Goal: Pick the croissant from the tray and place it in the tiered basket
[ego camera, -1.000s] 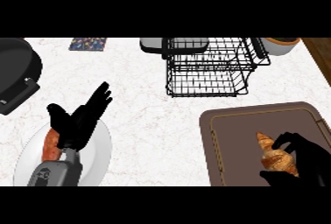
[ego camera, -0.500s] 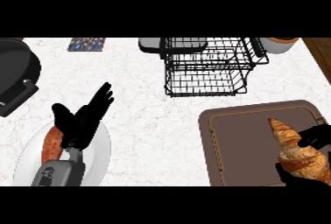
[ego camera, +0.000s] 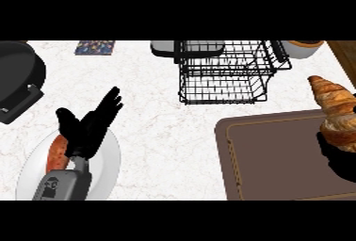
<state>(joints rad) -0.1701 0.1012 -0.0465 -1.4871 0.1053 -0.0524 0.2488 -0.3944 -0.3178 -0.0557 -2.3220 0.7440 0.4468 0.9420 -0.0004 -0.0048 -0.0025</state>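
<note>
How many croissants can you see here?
1. The croissant is at the view's right edge, lifted above the brown tray, right of the wire basket. None shows elsewhere.

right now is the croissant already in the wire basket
No, the croissant is lifted above the tray at the view's right edge, in the right hand, apart from the wire basket.

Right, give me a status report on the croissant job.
Done: the croissant is off the tray, held up at the view's right edge. In hand: the right hand carries it, mostly hidden under it. Left: moving it across to the tiered basket and setting it inside. The left hand rests open over a plate.
</note>
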